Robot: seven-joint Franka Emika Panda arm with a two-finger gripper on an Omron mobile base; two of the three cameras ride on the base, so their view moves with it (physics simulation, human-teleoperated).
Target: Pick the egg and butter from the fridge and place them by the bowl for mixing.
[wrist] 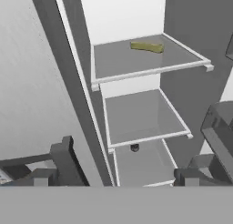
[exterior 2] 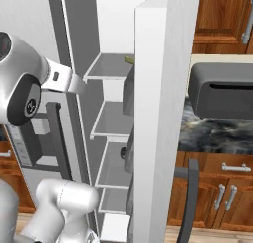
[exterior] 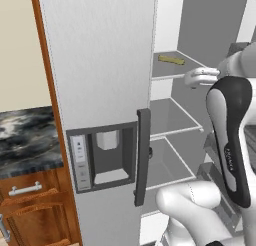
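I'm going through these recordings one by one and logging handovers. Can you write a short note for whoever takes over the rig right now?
Gripper: jaws open, holding nothing, aimed into the fridge.
Tall light-grey fridge: door open, grey shelves exposed.
Thin flat olive-yellow butter stick: lying on the upper shelf, towards the back, untouched.
Egg: cannot make it out; a small dark item sits towards the back of a lower shelf, too small to identify.
Done: nothing picked yet.
Left: grasp the butter, find the egg, carry both to the bowl.
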